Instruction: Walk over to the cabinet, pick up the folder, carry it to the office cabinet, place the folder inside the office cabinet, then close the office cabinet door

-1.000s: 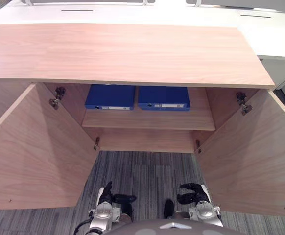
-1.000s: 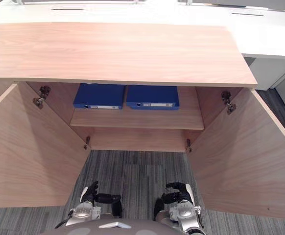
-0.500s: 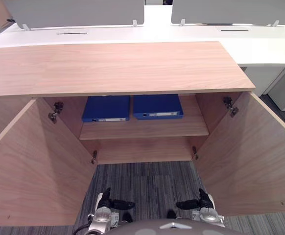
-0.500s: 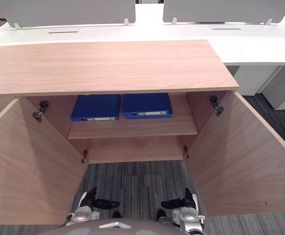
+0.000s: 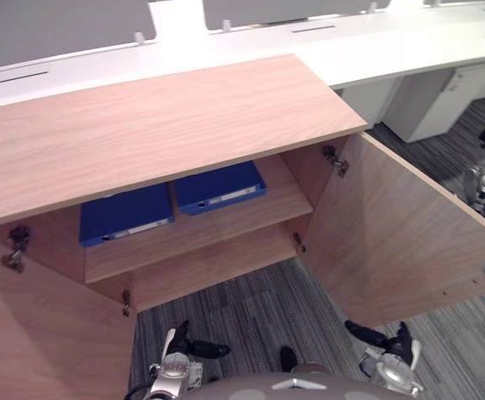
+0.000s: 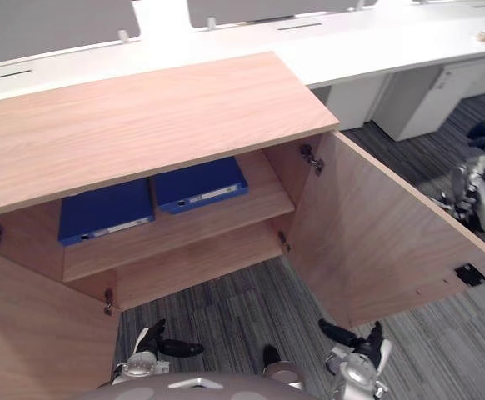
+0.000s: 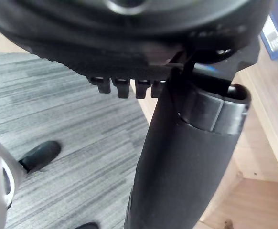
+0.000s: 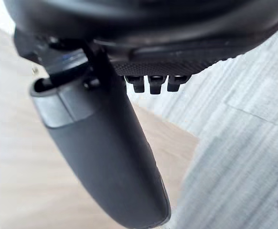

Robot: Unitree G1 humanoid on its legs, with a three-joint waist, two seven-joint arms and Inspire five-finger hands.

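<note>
We see a wooden shelf [image 5: 226, 227] inside the open cabinet [image 5: 159, 125], under its top board. Two blue folders lie flat on it, side by side and just apart, their white-labelled spines facing the shelf's front edge. The left folder [image 5: 126, 214] sits toward the shelf's left end, the right folder [image 5: 219, 186] near its middle. A strip of wood shows along the front edge. Below the shelf runs the bottom board [image 5: 209, 267], and the cabinet stands on grey striped carpet [image 5: 251, 312]
</note>
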